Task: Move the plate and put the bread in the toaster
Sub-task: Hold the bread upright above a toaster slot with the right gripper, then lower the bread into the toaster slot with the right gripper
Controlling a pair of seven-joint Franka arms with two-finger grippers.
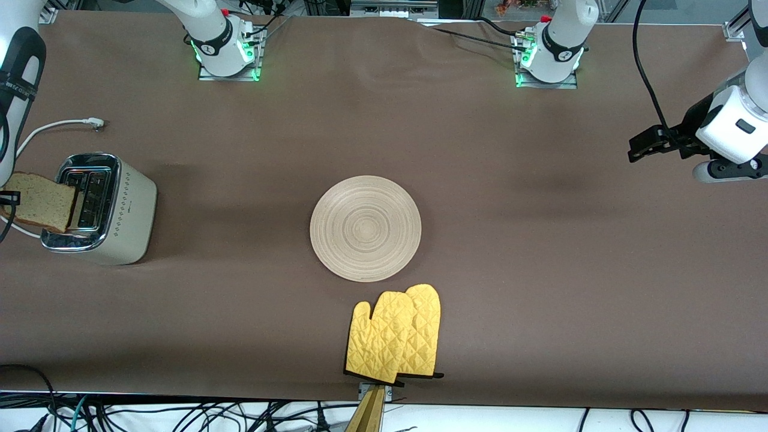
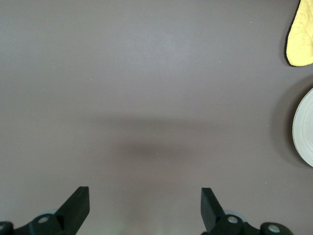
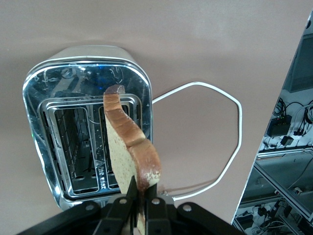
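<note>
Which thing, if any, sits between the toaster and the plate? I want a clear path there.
Nothing: in the front view, only bare brown table cloth runs from the toaster to the plate.

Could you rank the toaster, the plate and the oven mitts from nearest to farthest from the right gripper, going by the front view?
The right gripper holds the bread over the toaster.
1. Toaster, directly under it at the right arm's end.
2. Plate, mid-table.
3. Oven mitts, nearer the front camera than the plate.

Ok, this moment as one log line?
right gripper: shut on speckled brown bread slice, over cream chrome-topped toaster | left gripper: open, waiting
</note>
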